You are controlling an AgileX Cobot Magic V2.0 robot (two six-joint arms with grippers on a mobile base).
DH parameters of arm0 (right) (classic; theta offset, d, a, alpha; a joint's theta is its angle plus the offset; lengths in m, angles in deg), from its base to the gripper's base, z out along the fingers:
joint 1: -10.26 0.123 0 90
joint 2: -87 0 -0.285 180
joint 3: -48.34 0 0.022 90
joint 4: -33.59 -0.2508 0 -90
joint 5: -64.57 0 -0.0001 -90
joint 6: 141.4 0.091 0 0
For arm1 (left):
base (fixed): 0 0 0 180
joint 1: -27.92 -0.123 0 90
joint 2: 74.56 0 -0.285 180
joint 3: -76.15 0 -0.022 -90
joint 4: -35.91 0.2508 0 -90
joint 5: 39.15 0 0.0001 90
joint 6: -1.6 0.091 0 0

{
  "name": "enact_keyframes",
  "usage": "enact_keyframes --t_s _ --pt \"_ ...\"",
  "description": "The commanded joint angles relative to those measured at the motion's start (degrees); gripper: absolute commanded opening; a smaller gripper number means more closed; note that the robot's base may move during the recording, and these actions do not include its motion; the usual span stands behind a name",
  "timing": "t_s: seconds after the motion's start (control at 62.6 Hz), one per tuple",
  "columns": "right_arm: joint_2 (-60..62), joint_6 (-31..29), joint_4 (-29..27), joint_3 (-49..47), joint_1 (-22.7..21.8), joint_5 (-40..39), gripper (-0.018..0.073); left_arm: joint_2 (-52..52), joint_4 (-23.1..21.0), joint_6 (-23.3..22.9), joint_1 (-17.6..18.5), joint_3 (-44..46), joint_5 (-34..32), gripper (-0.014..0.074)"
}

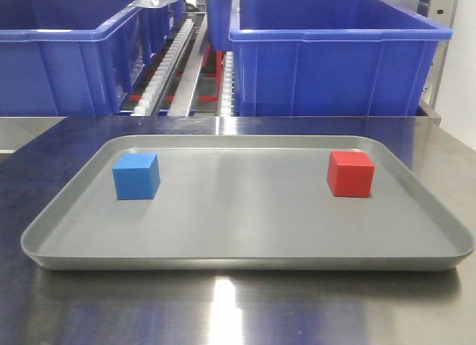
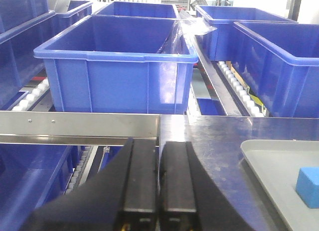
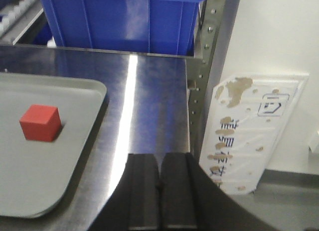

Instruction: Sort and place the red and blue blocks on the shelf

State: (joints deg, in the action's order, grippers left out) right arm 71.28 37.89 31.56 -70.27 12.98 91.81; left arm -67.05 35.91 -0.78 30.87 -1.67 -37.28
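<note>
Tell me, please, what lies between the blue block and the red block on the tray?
Nothing lies there. In the front-facing view, only bare grey tray floor stretches from the blue block to the red block.

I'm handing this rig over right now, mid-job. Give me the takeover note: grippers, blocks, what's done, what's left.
Left gripper: shut, empty, by the table's left edge, left of the tray.
Right gripper: shut, empty, over the table to the right of the tray.
Blue block: on the tray's left side. Red block: on its right side. They lie well apart, and no gripper touches either.
Done: nothing is on the shelf yet.
Left: pick up each block and place it on the shelf.
</note>
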Motion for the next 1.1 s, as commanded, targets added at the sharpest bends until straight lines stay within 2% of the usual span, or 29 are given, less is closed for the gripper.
enact_keyframes --t_s 0.0,0.383,0.559,0.75,0.846,1.038,1.086 --pt "-4.49 -1.37 -0.05 -3.36 -0.34 -4.06 0.0050 -0.90 -0.32 0.03 0.03 -1.47 -4.80 0.0125" --pt "-26.84 -1.16 -0.05 -11.19 -0.34 -6.29 0.0050 -0.90 -0.32 0.03 0.03 -1.47 -4.80 0.0125" --pt "-37.41 -0.78 -0.11 -18.26 -0.02 -1.43 0.0050 -0.90 -0.32 0.03 0.03 -1.47 -4.80 0.0125" --pt "-48.57 -0.73 -0.11 -27.58 5.28 6.19 0.0061 -0.90 -0.32 0.03 0.03 -1.47 -4.80 0.0125" --pt "-54.22 0.71 -0.56 -32.39 8.32 8.65 0.0136 -0.90 -0.32 0.03 0.03 -1.47 -4.80 0.0125" --pt "-65.49 10.73 -0.57 -41.33 13.25 12.85 0.0534 -0.90 -0.32 0.03 0.03 -1.47 -4.80 0.0125" --pt "-67.69 13.06 -0.57 -43.53 14.21 14.28 0.0610 -0.90 -0.32 0.03 0.03 -1.47 -4.80 0.0125"
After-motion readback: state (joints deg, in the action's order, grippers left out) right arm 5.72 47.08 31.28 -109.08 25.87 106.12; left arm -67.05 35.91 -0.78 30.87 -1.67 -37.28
